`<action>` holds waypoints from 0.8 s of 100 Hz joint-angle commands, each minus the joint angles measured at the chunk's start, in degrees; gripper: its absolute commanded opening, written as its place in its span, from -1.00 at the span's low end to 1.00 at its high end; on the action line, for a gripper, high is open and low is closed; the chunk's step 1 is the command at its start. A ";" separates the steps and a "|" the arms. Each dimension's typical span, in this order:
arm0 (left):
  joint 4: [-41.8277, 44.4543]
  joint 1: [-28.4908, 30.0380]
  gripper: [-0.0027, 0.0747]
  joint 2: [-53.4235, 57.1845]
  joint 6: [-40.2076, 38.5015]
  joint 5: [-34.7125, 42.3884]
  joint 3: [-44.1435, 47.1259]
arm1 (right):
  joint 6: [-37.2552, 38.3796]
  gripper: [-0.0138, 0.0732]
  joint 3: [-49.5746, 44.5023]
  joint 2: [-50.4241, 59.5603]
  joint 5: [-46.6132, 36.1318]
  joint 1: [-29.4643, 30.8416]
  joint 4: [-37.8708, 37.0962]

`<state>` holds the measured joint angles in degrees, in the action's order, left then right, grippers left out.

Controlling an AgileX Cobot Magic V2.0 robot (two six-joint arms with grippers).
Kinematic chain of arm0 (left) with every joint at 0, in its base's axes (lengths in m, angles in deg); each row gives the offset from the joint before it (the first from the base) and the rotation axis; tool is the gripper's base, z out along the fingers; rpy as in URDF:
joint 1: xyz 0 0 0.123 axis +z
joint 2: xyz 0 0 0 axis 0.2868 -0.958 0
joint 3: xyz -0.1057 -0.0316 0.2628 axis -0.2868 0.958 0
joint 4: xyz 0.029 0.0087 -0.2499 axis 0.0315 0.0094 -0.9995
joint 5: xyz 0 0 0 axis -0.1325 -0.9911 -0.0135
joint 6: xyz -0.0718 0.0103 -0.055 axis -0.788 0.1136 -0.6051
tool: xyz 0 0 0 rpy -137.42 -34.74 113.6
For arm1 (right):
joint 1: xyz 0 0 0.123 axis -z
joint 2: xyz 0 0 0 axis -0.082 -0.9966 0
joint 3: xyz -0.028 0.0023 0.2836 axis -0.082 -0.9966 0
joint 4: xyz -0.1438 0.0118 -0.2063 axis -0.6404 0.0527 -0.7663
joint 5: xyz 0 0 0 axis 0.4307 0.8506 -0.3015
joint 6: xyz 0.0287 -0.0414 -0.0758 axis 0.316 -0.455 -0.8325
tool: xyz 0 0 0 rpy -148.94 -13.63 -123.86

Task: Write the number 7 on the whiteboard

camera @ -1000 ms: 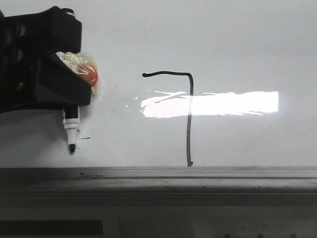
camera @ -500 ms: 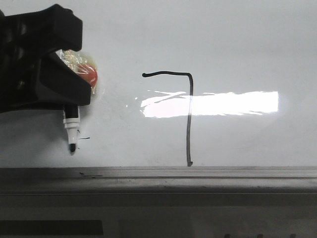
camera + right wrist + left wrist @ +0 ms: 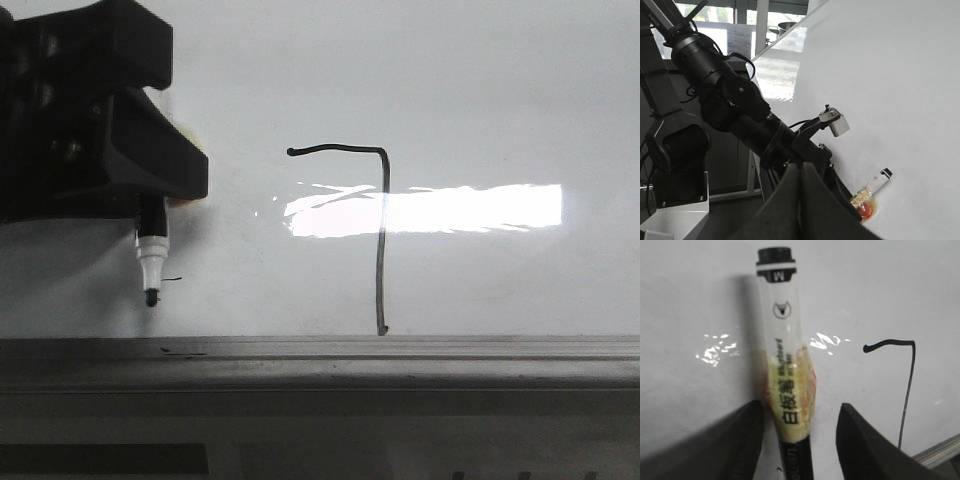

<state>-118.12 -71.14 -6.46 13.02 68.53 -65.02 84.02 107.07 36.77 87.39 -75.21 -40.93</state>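
Black number 7 (image 3: 380,230) sits right of left tool (image 3: 150,205) open around marker (image 3: 151,262).

Bright windows (image 3: 745,30) behind; pale vertical post (image 3: 761,25) between panes.

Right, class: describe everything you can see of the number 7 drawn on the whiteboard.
The number 7 is a thin black marker line on the glossy white whiteboard. Its short, slightly wavy top stroke begins at a small dot on the left, runs right, then turns a rounded corner into a long, nearly straight downstroke. That stroke crosses the bright light reflection and ends just above the grey ledge. Nothing touches it; the marker hangs well to its left.
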 commanded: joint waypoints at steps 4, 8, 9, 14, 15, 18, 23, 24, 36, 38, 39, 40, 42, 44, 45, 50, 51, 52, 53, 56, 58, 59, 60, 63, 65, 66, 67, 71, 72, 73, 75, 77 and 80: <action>-0.03 0.40 0.09 -0.32 -0.34 6.44 -0.72 | -0.04 -0.82 1.93 0.34 -4.69 0.32 -0.54; -0.03 0.40 0.20 -0.32 -0.34 6.44 -0.99 | -0.04 -0.82 1.93 0.34 -4.69 0.32 -0.54; -0.03 0.40 0.23 -0.32 -0.34 6.44 -0.97 | -0.04 -0.82 1.93 0.34 -4.69 0.32 -0.54; -0.03 0.40 0.39 -0.21 -0.34 6.44 -1.76 | -0.04 -0.82 1.93 0.34 -4.69 0.32 -0.54; -0.03 0.40 0.43 -0.21 -0.34 6.34 -1.74 | -0.04 -0.82 1.93 0.34 -4.69 0.32 -0.54; -0.03 0.40 0.51 -0.12 -0.34 5.91 -2.24 | -0.04 -0.82 1.93 0.34 -4.69 0.32 -0.54; -0.03 0.40 0.61 0.36 -0.34 3.97 -2.87 | -0.04 -0.82 1.93 0.34 -4.69 0.32 -0.54; -0.03 0.40 0.63 0.56 -0.34 3.66 -2.88 | -0.04 -0.82 1.93 0.34 -4.69 0.32 -0.54; -0.03 0.40 0.66 3.87 -0.34 -0.43 -3.12 | -0.04 -0.82 1.93 0.69 -4.31 0.32 -0.66; -0.03 0.40 0.66 4.74 -0.34 -0.61 -3.12 | -0.04 -0.82 1.93 0.86 -4.14 0.32 -0.66; -0.03 0.40 0.65 5.05 -0.34 -0.78 -3.12 | -0.04 -0.82 1.93 0.96 -4.03 0.32 -0.74; -0.03 0.40 0.65 5.36 -0.34 -0.99 -3.12 | -0.04 -0.82 1.93 0.98 -4.02 0.32 -0.74; -0.03 0.40 0.65 6.32 -0.34 -1.25 -3.12 | -0.04 -0.82 1.93 1.37 -3.76 0.32 -0.74; -0.03 0.40 0.64 7.41 -0.34 -1.38 -3.12 | -0.04 -0.82 1.93 1.67 -3.49 0.32 -0.74; 0.07 0.40 0.64 8.21 -0.34 -1.40 -3.12 | -0.04 -0.82 1.93 1.65 -3.30 0.32 -0.87; 0.22 0.40 0.64 11.06 -0.13 -1.63 -3.12 | -0.04 -0.82 1.93 2.56 -2.73 0.32 -1.10; 0.22 0.40 0.64 11.49 -0.15 -1.63 -3.12 | -0.04 -0.82 1.93 2.83 -2.63 0.32 -1.16; 0.22 0.40 0.64 12.38 0.01 -1.63 -3.12 | -0.04 -0.82 1.93 2.96 -2.46 0.32 -1.14; 0.22 0.40 0.64 12.84 0.15 -1.63 -3.12 | -0.04 -0.82 1.93 3.26 -2.45 0.32 -1.27; 0.52 0.40 0.64 14.74 0.28 -1.63 -3.12 | -0.04 -0.82 1.93 3.86 -1.87 0.32 -1.46; 1.27 0.40 0.63 16.15 0.28 -1.72 -3.12 | -0.04 -0.82 1.93 4.35 -1.40 0.32 -1.74; 1.84 0.40 0.63 17.06 0.28 -1.87 -3.12 | -0.04 -0.82 1.93 4.52 -1.01 0.32 -1.98; 2.21 0.40 0.62 17.50 0.28 -1.88 -3.12 | -0.04 -0.82 1.93 4.87 -0.77 0.32 -2.09; 3.90 0.40 0.59 19.38 0.28 -2.55 -3.12 | -0.04 -0.82 1.93 5.58 0.30 0.32 -2.65; 5.21 0.40 0.54 20.85 0.28 -3.16 -3.12 | -0.04 -0.81 1.93 6.10 1.22 0.32 -3.14; 6.07 0.40 0.51 21.82 0.28 -3.34 -3.12 | -0.04 -0.81 1.93 6.27 1.92 0.32 -3.48; 6.47 0.40 0.48 22.31 0.28 -3.52 -3.12 | -0.04 -0.80 1.93 6.63 2.32 0.32 -3.71; 8.91 0.40 0.32 25.29 0.28 -5.24 -3.12 | -0.04 -0.77 1.93 7.48 5.09 0.32 -4.89; 9.36 0.40 0.29 25.75 0.28 -5.81 -3.12 | -0.04 -0.77 1.80 7.84 5.55 0.32 -5.12; 10.39 0.40 0.22 26.70 0.28 -6.15 -3.12 | -0.04 -0.77 1.80 8.03 6.56 0.32 -5.70; 11.49 0.40 0.15 27.64 0.28 -7.22 -3.12 | -0.04 -0.78 1.45 8.57 7.46 0.32 -6.25; 13.26 0.40 0.02 29.01 0.28 -8.22 -2.98 | -0.04 -0.78 1.22 9.18 8.59 0.32 -6.92; 16.17 0.40 -0.21 31.11 0.28 -9.55 -2.70 | -0.04 -0.78 0.37 10.09 9.77 0.32 -8.01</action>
<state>-109.81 -70.86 19.36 13.13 63.51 -66.57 84.15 106.93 44.97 96.54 -75.21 -44.97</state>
